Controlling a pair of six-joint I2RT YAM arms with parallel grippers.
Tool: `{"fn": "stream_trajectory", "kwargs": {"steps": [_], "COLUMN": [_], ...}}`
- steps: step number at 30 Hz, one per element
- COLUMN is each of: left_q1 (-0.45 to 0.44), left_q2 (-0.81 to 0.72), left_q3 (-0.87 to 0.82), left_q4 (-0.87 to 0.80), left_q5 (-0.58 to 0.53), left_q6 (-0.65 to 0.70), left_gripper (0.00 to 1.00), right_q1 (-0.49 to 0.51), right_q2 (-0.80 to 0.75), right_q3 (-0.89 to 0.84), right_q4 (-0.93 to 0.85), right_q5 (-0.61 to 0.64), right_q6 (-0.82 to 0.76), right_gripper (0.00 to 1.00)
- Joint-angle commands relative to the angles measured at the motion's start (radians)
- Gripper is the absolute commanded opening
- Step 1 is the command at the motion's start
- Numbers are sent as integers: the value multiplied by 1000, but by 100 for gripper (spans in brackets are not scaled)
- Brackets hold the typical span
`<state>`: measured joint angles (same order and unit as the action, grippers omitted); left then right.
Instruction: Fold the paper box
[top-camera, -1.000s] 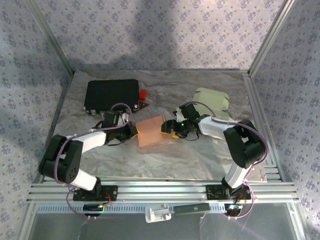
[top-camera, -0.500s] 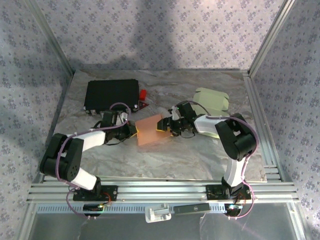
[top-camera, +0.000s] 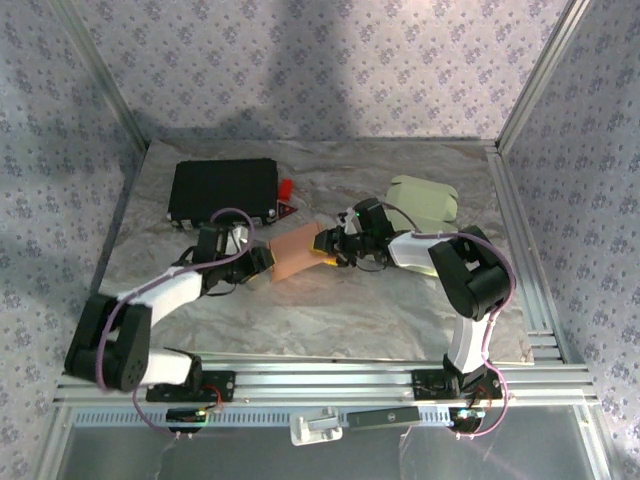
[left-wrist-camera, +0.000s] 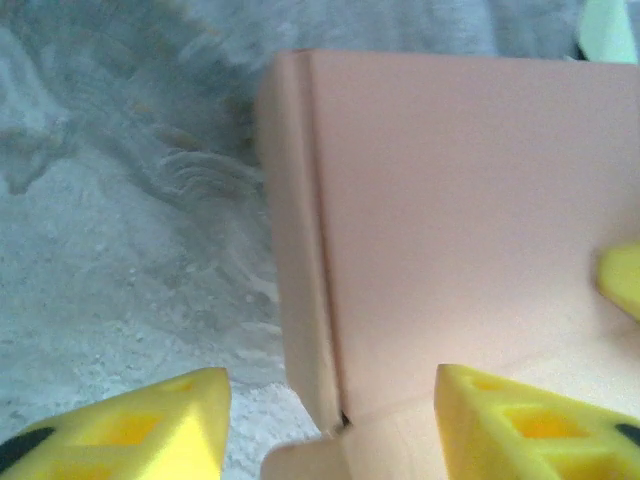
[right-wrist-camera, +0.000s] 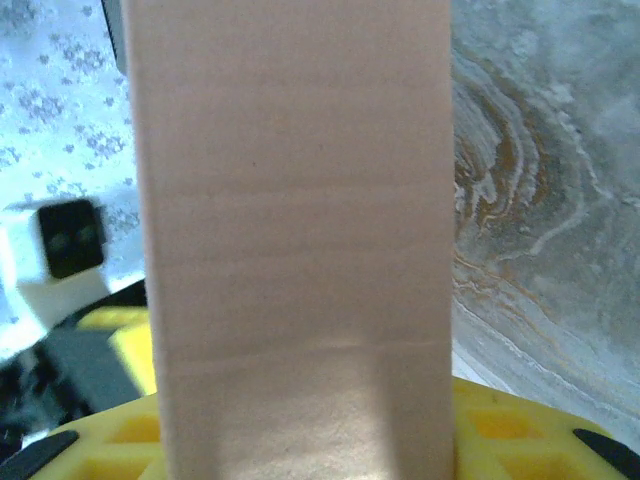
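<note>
The pink paper box (top-camera: 297, 252) lies mid-table between my two arms. In the left wrist view its near left wall (left-wrist-camera: 300, 250) stands upright with a folded corner. My left gripper (top-camera: 258, 262) sits at the box's left side. It is open, and its yellow fingers (left-wrist-camera: 130, 430) straddle that corner without touching it. My right gripper (top-camera: 328, 246) is at the box's right end. A tall pink panel (right-wrist-camera: 300, 200) of the box stands flush between its yellow fingers (right-wrist-camera: 530, 435), so it is shut on the box.
A black case (top-camera: 222, 190) with a small red piece (top-camera: 286, 188) beside it lies at the back left. Pale green folded sheets (top-camera: 425, 197) lie at the back right. Patterned walls close three sides, and metal rails (top-camera: 320, 380) run along the near edge.
My left gripper has opened and let go of the box's left edge. My right gripper has closed on the right end, and the box has shifted slightly toward the back.
</note>
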<state>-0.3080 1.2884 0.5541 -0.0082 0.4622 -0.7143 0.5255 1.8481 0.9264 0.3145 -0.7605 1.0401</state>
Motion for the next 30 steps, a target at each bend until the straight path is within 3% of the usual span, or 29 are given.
{"fn": "stream_trajectory", "kwargs": {"steps": [1,5,9,15,21,26,30], "left_q1": [-99,-299,-472,-699,-738,-737,-740], "left_q2": [-165,-242,-257,-102,92,196,273], "left_q3": [74,151,136,141,164,214,249], "left_q4": [-175,-294,-257,-146,-19,11,13], "left_q5": [-150,-375,-585,-878,-1027,-1058,-1059], "left_q6": [191,477,708,959,1067,1100,1115], "left_gripper": [69,73,73,78,81,81,75], "right_q1": [-4,-11,-38,-73,-101,-119,-125], "right_q2": [-16,-50,-72,-125,-159,-186,-191], "right_q3": [-20,4,7,10,10,-6,-20], "right_q4": [23,-126,-246,-403,-507,-545,-548], "right_q5": [-4,22,-11,-51,-92,-100,-107], "right_q6": [175,250,316,312,273,258,262], "right_gripper": [45,45,46,47,47,47,47]}}
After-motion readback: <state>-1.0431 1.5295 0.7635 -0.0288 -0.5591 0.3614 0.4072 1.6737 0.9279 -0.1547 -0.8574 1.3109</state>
